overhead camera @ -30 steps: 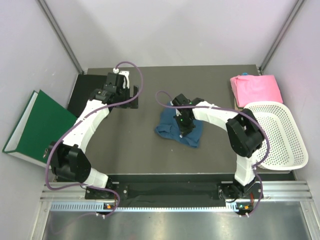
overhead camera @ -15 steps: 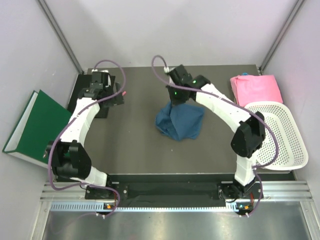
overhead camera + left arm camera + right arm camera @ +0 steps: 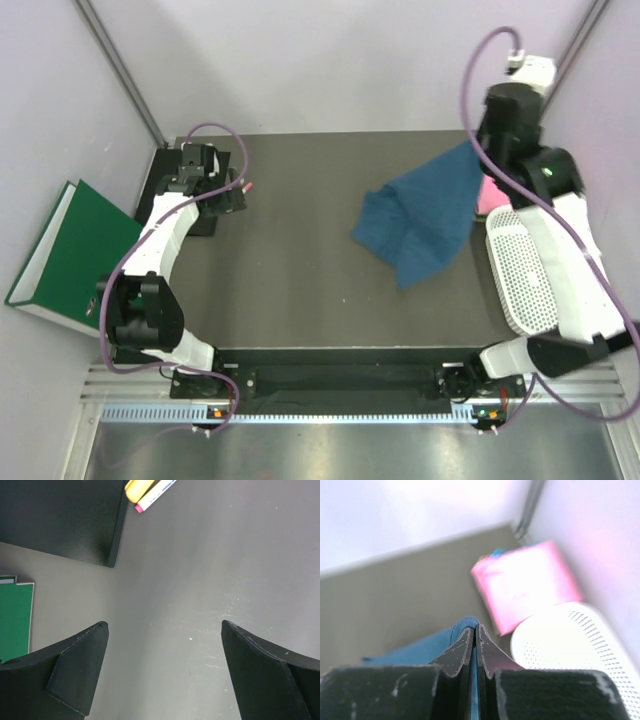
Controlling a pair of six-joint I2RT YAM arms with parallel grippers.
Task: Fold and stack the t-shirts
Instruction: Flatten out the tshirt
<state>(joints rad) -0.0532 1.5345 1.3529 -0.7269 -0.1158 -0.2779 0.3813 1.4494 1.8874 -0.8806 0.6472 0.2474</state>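
Observation:
The dark teal-blue t-shirt (image 3: 425,215) hangs in the air over the right half of the table, pinched at one edge by my right gripper (image 3: 478,150), which is raised high at the back right. In the right wrist view the jaws (image 3: 476,630) are shut on a blue fold of it (image 3: 420,652). The pink t-shirt (image 3: 522,582) lies folded at the table's back right corner, mostly hidden behind the arm in the top view (image 3: 487,198). My left gripper (image 3: 240,187) is open and empty low over the table at the back left, also seen in its wrist view (image 3: 164,630).
A white mesh basket (image 3: 525,275) stands at the right edge, beside the pink shirt. A green binder (image 3: 65,255) lies off the table's left side. A black pad (image 3: 60,515) and a yellow and a white marker (image 3: 150,490) lie near the left gripper.
My right gripper has lifted the blue shirt off the table's middle and swung it up and to the back right. The left arm has drawn back to the far left and holds still.

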